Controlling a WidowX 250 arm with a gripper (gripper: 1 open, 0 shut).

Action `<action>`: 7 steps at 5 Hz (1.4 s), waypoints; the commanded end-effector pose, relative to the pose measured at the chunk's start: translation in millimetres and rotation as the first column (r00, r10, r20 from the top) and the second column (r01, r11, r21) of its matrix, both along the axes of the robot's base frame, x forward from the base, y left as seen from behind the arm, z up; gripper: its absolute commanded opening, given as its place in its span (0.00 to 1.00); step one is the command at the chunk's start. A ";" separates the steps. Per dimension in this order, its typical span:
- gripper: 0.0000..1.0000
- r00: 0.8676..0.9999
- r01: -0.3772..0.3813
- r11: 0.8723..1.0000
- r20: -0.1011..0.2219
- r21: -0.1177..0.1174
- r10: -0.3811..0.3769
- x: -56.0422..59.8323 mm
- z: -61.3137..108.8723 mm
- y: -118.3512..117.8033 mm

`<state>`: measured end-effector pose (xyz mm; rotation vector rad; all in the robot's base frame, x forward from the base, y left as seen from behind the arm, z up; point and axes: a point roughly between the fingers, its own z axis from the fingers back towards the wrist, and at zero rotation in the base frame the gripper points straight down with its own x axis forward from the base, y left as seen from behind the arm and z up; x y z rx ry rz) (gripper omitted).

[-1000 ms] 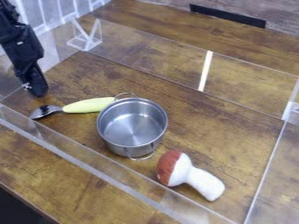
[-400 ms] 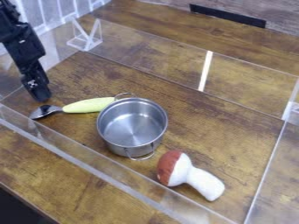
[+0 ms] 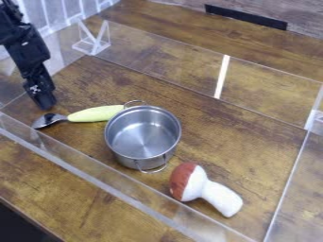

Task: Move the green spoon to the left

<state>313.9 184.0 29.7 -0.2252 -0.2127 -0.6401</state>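
Since the earlier frame, gripper [image 3: 42, 95] has opened, fingers released. Green spoon [image 3: 91, 114] lies free left of the pot [image 3: 142, 135]. Placement appears complete; withdrawal upward is judged next.

A dark wooden tabletop [image 3: 252, 57] fills the view; clear acrylic walls [image 3: 225, 76] fence it; light glints off them.

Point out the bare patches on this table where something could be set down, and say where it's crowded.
Bare wood lies behind the pot, running back toward the clear divider, and to the right of the pot up to the bin wall. It is crowded front-left: the gripper, spoon and pot sit close together. The mushroom fills the front-right corner.
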 end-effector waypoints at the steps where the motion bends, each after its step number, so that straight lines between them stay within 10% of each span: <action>1: 1.00 1.000 0.012 1.000 0.020 0.002 -0.012 -3.6 9.4 -3.6; 7: 1.00 0.990 0.137 0.986 -0.032 -0.096 -0.141 7.8 4.2 -47.6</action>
